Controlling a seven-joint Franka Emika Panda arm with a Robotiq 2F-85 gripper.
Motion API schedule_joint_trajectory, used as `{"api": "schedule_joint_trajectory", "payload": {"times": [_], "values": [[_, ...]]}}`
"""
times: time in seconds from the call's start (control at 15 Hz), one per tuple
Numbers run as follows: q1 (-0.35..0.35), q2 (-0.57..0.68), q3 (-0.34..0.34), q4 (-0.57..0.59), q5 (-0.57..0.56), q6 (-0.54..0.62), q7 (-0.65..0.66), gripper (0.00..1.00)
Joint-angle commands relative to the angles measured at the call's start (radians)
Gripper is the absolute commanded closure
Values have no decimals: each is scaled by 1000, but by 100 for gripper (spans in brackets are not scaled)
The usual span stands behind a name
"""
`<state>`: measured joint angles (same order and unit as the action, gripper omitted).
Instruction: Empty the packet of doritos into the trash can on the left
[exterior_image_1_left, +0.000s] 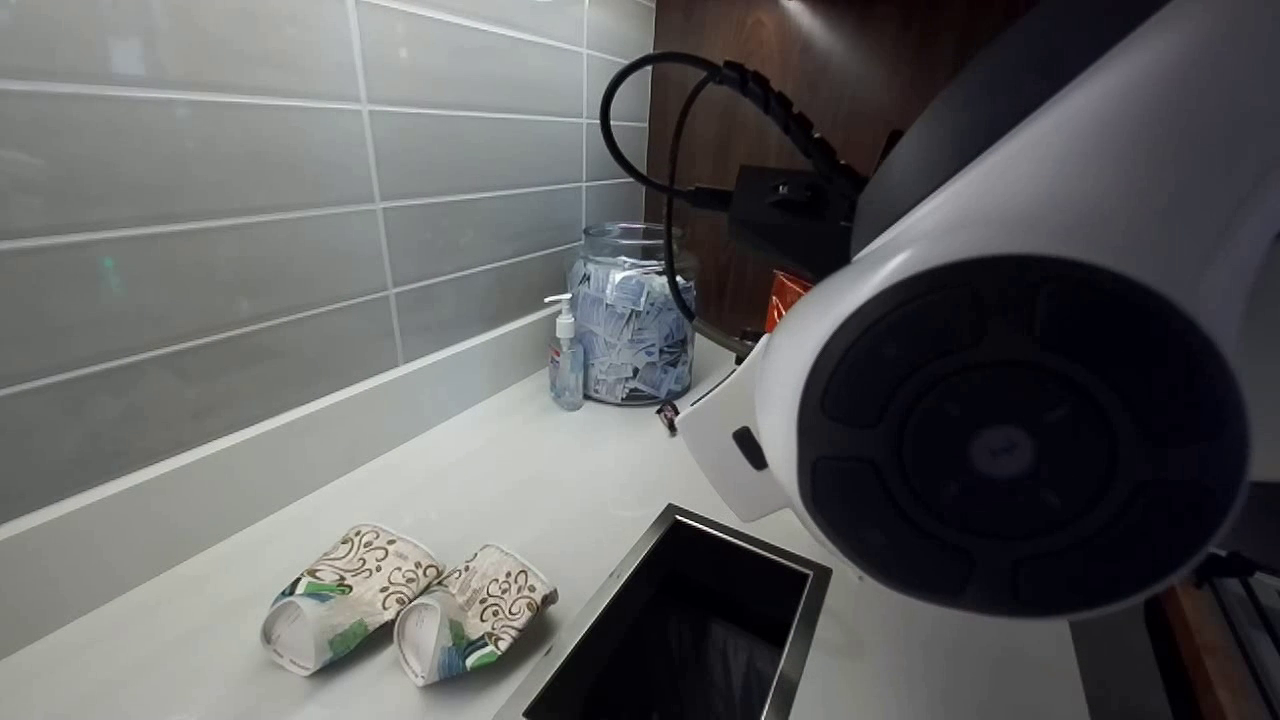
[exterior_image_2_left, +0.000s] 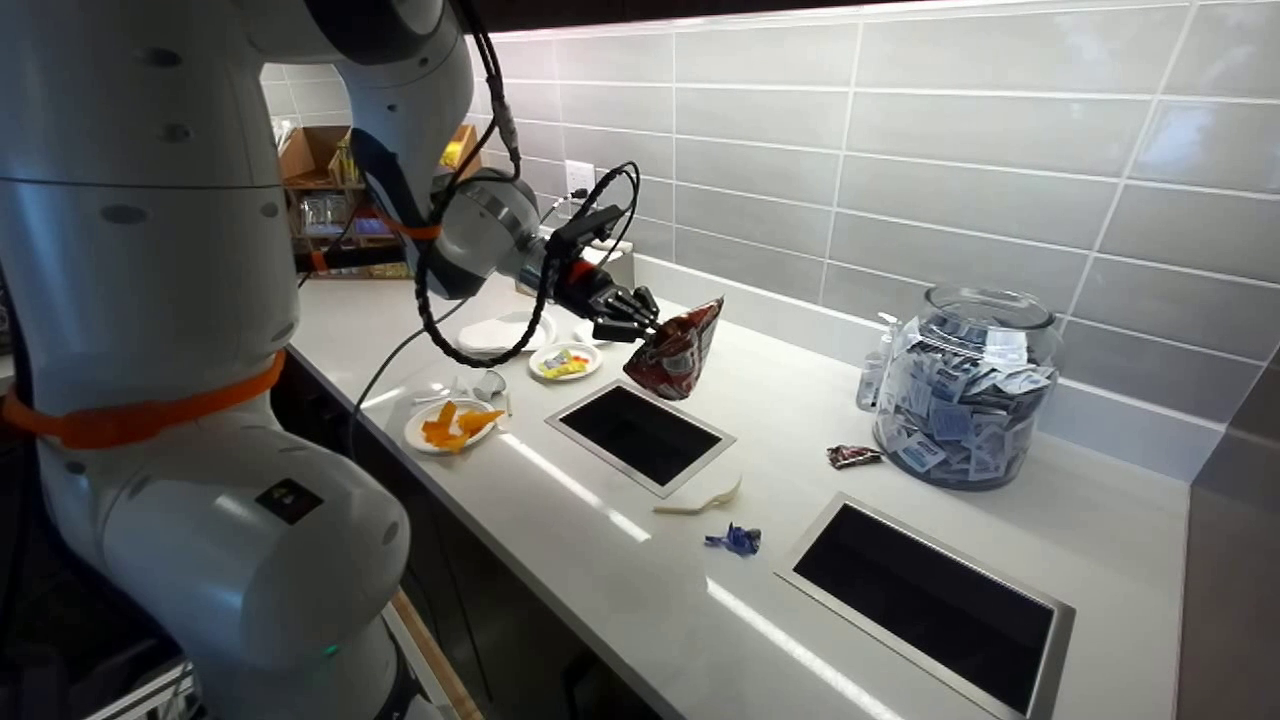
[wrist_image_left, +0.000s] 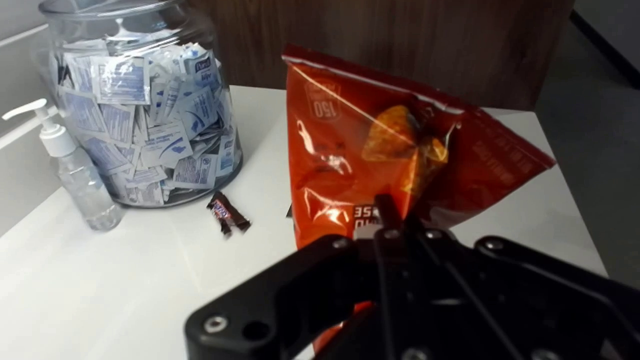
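The doritos packet (exterior_image_2_left: 676, 352) is shiny red, and its print stands upside down in the wrist view (wrist_image_left: 327, 145). My gripper (exterior_image_2_left: 648, 326) is shut on it; in the wrist view the fingertips (wrist_image_left: 398, 210) pinch a fold of the packet. The packet is held above the counter, near the back edge of the left trash opening (exterior_image_2_left: 694, 465), a dark rectangle with a metal rim. In an exterior view the arm hides all but a corner of the packet (exterior_image_1_left: 787, 295); this view also shows a trash opening (exterior_image_1_left: 592, 620). Whether the packet's lower end is open is hidden.
Another trash opening (exterior_image_2_left: 1055, 650) lies to the right. A glass jar of wipes (exterior_image_2_left: 965, 400), a sanitizer bottle (exterior_image_2_left: 872, 375) and a small dark wrapper (exterior_image_2_left: 853, 457) stand or lie near it. Nearer are a fork (exterior_image_2_left: 700, 502), a blue wrapper (exterior_image_2_left: 738, 540) and plates. Two crushed cups (exterior_image_1_left: 350, 595) lie beside an opening.
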<state>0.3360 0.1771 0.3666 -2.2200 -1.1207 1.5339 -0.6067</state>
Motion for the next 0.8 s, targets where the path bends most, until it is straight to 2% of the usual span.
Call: {"api": "schedule_joint_trajectory", "payload": {"times": [0.0,0.07,0.13,0.2,0.27,0.33,0.4,0.53,0.67,0.73], "values": [[-7,-24,4,-28,4,52,-13,100],[-13,-34,4,-34,10,98,3,100],[-8,-21,2,-28,8,74,-5,100],[8,4,0,-11,-1,-12,-21,100],[-13,-35,3,-40,1,120,-3,100],[19,31,-2,9,4,-102,-26,100],[-7,-16,4,-26,4,69,-23,100],[-2,-1,3,-20,5,37,-28,100],[-6,-14,4,-29,6,79,-25,100],[1,1,2,-18,6,30,-38,100]]}}
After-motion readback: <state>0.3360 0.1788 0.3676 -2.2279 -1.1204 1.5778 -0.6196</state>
